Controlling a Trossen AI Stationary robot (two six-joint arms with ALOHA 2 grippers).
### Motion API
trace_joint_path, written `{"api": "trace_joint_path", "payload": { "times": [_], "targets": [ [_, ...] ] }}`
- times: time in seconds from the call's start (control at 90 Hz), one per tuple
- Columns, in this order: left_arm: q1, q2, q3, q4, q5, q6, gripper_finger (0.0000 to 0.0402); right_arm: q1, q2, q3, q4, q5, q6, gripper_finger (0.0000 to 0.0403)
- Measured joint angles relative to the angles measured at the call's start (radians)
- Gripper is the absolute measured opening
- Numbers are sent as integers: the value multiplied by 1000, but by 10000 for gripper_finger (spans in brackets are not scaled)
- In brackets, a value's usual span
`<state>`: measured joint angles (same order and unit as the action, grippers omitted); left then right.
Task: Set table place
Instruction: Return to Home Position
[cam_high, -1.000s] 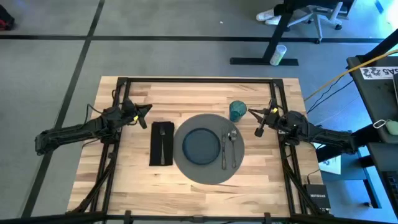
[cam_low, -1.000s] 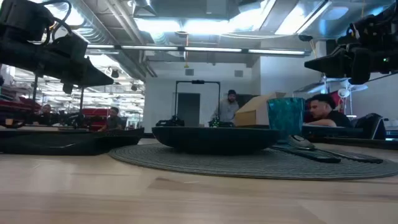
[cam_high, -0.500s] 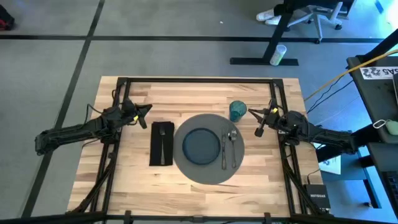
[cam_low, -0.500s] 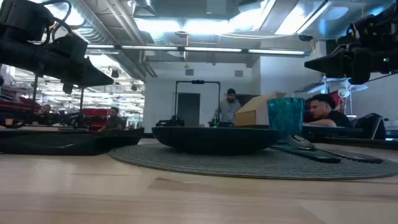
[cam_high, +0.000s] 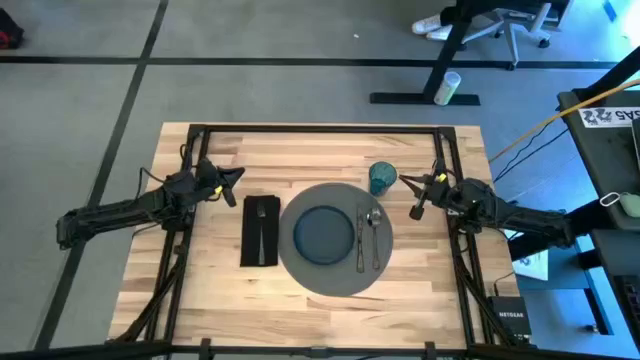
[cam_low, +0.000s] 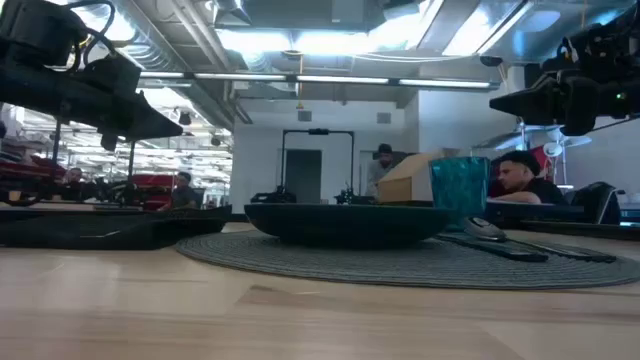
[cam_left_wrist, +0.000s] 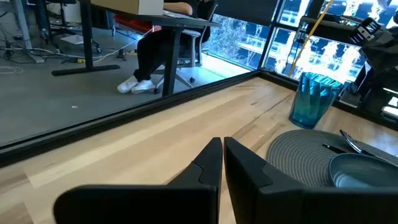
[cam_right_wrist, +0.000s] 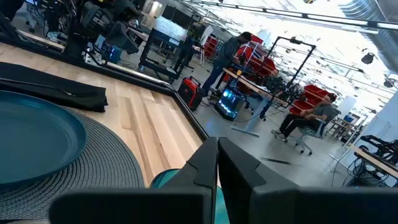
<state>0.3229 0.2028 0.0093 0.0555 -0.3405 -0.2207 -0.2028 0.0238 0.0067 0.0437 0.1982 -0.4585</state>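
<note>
The round dark-grey place mat (cam_high: 333, 272) lies flat on the wooden table (cam_high: 200, 290). A dark blue-grey plate (cam_high: 324, 234) sits on its middle. Two metal utensils (cam_high: 368, 238) lie on the mat to the right of the plate. A teal glass (cam_high: 382, 178) stands on the table at the mat's far right edge. A black napkin (cam_high: 260, 230) with a utensil on it lies left of the mat. My left gripper (cam_high: 240, 173) (cam_left_wrist: 222, 149) hovers shut at the far left of the napkin. My right gripper (cam_high: 405, 181) (cam_right_wrist: 217, 149) hovers shut just right of the glass.
Black frame rails (cam_high: 320, 128) run along the table's far edge and both sides. Bare wood lies near the front edge (cam_high: 300, 320). Beyond the table the low view shows people at desks (cam_low: 520, 180) and a cardboard box (cam_low: 410, 180).
</note>
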Motion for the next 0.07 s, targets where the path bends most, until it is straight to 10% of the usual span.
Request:
{"api": "trace_joint_path", "payload": {
  "times": [0.067],
  "targets": [
    [0,0,0,0,0,0,0,0,0,0,0,0,0,0]
  ]
}}
